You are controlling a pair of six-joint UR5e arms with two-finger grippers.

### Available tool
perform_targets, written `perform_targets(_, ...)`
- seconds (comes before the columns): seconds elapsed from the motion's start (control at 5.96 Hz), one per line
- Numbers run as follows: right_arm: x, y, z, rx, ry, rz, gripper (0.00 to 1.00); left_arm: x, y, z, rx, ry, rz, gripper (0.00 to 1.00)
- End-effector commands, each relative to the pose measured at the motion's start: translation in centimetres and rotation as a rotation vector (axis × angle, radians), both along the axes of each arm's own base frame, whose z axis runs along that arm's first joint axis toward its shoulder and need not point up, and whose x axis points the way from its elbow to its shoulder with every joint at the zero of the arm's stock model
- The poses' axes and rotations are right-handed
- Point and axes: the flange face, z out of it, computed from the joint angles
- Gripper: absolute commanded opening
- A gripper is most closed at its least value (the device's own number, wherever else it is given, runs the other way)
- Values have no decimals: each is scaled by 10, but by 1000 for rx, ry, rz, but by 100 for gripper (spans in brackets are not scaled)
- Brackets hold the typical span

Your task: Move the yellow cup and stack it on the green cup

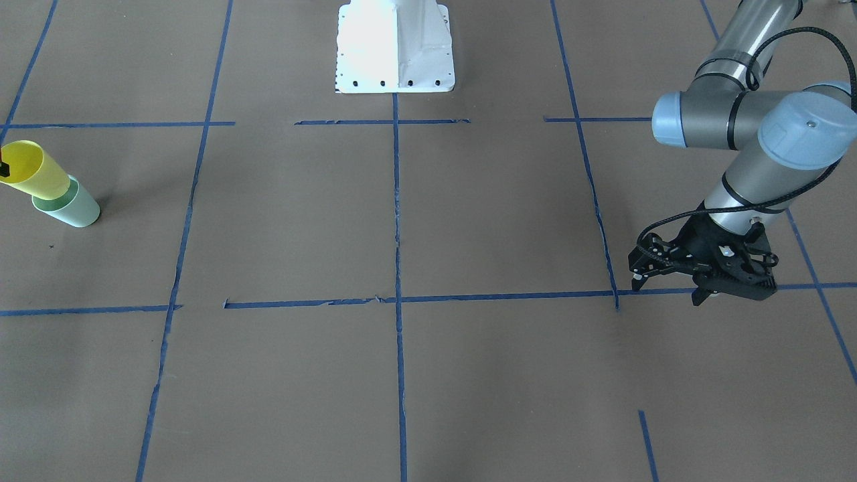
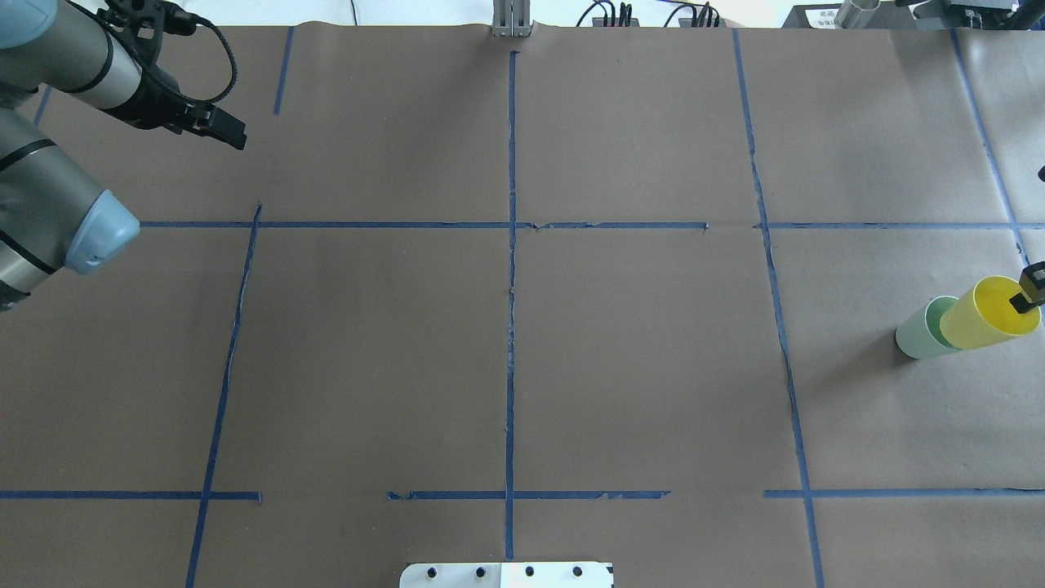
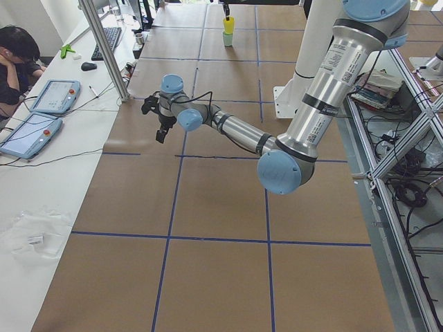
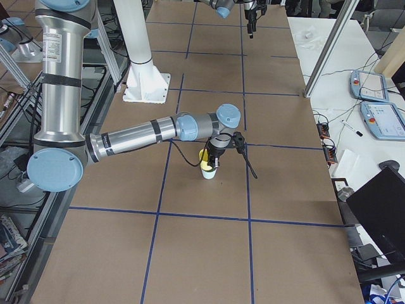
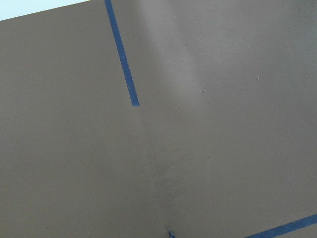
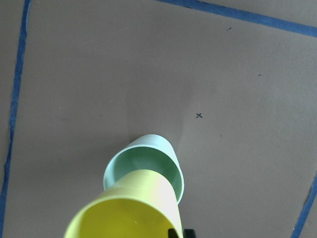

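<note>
The yellow cup (image 1: 35, 171) hangs upright from my right gripper (image 2: 1027, 290), which is shut on the cup's rim wall at the table's far right edge. Its lower end sits at the mouth of the green cup (image 1: 75, 209), which stands on the brown table paper. I cannot tell how deep it reaches. The right wrist view shows the yellow cup (image 6: 129, 208) over the green cup (image 6: 143, 161). The overhead view shows the yellow cup (image 2: 984, 318) overlapping the green cup (image 2: 918, 331). My left gripper (image 1: 669, 284) is open and empty, well above the table on the far left side.
The robot's white base plate (image 1: 395, 47) stands at the table's middle near edge. Blue tape lines (image 2: 512, 269) divide the brown paper into squares. An operator (image 3: 17, 59) sits at a side desk with tablets.
</note>
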Motion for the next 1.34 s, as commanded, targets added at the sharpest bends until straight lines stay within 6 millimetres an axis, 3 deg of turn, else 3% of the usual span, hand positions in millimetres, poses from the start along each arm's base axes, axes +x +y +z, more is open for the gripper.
perform_targets(0.0,-7,1,5,-8,8,-14,99,0,1,0,2,1,0,100)
perform_targets(0.34,-5,1,1,11,0,-19,100,-5,7,-11,17,10,0,100)
perform_targets(0.5,24,-3,3,7,4,44,100,-6,8,-8,16,5,7,100)
perform_targets(0.67,65,2,13,9,6,105,100,-18,14,15,-11,10,45,100)
perform_targets(0.84,105,14,30,38,9,125,100,-58,8,39,30,-1,110,100)
perform_targets(1.01,137,38,53,-9,27,189,100,-116,2,73,38,-18,143,100)
perform_targets(1.17,144,48,61,-28,32,207,100,-183,-3,99,-40,-37,136,100)
